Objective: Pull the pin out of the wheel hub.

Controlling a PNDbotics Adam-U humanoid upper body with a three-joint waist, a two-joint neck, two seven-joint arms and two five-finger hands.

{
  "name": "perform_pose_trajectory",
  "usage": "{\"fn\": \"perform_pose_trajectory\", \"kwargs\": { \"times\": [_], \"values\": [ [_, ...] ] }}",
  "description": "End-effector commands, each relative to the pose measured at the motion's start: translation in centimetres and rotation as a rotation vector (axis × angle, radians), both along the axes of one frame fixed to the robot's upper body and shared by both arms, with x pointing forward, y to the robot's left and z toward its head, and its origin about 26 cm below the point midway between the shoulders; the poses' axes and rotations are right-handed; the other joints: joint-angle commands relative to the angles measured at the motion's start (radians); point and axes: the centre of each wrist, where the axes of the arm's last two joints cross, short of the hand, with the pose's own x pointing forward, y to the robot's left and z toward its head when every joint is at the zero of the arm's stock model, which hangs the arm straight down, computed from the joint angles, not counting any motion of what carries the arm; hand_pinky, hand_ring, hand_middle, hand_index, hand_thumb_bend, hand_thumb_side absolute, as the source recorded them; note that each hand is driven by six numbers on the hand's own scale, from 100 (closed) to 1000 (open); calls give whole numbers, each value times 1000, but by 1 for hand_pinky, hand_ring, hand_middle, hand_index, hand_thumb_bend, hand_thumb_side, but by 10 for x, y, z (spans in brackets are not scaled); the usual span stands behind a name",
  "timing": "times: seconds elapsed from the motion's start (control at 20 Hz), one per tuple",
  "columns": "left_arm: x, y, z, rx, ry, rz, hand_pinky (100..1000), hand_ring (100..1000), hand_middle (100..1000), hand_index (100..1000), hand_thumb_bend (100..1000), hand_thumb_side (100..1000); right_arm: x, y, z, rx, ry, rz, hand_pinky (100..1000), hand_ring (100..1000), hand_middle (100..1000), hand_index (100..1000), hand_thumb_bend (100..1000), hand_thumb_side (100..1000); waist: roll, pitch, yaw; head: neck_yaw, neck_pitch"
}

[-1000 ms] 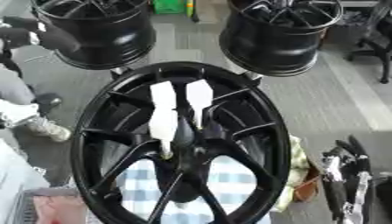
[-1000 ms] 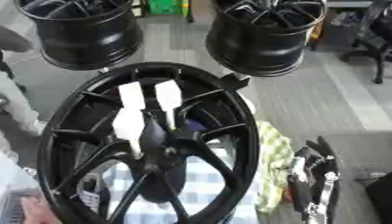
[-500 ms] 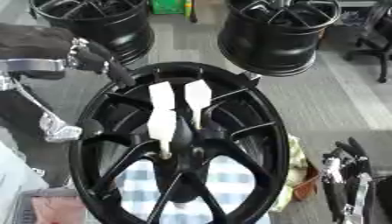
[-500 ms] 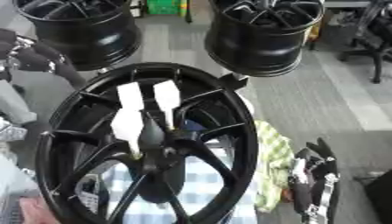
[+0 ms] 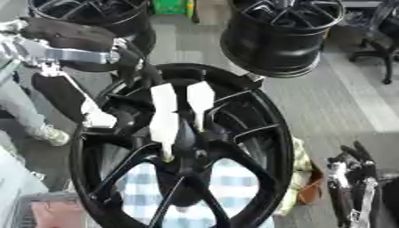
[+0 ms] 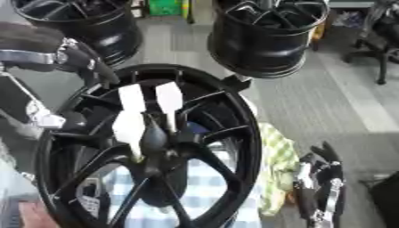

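Your wheel hub (image 5: 257,133) is glossy black metal; the pin (image 5: 164,127) looks matt white (plastic, seemingly). Beneath lies soft blue-checked cloth (image 5: 234,182), and the floor (image 5: 343,102) is dull grey carpet.

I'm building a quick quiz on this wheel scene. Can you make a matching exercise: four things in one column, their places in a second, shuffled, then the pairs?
Things:
1. left hand
2. right hand
3. white pins
4. checked cloth

Places:
A. lower right corner
B. under the wheel, seen between the spokes
C. standing up from the hub
D. upper left rim of the wheel

Pairs: 1-D, 2-A, 3-C, 4-B
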Motion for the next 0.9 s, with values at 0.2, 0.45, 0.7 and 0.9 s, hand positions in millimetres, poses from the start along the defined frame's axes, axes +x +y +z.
{"fn": "perform_pose_trajectory", "kwargs": {
  "times": [0.2, 0.45, 0.7, 0.9],
  "values": [
    [11, -9, -2, 39, -38, -4, 646, 663, 745, 934, 345, 452, 3, -1, 4, 16, -62, -6, 551, 579, 703, 872, 100, 556, 0, -7, -8, 11, 5],
    [15, -20, -5, 51, -57, -17, 649, 674, 753, 939, 335, 454, 4, 1, 4, 19, -65, 2, 552, 579, 703, 872, 100, 556, -1, -7, -15, 20, 5],
    [17, -27, -14, 70, -51, -31, 641, 667, 747, 937, 343, 463, 4, 2, 4, 21, -67, 8, 552, 579, 703, 872, 100, 556, -2, -8, -19, 25, 5],
    [20, -29, -21, 85, -38, -34, 640, 666, 747, 936, 342, 466, 4, 2, 4, 23, -67, 8, 552, 579, 703, 872, 100, 556, -2, -7, -20, 27, 5]
  ]
}}
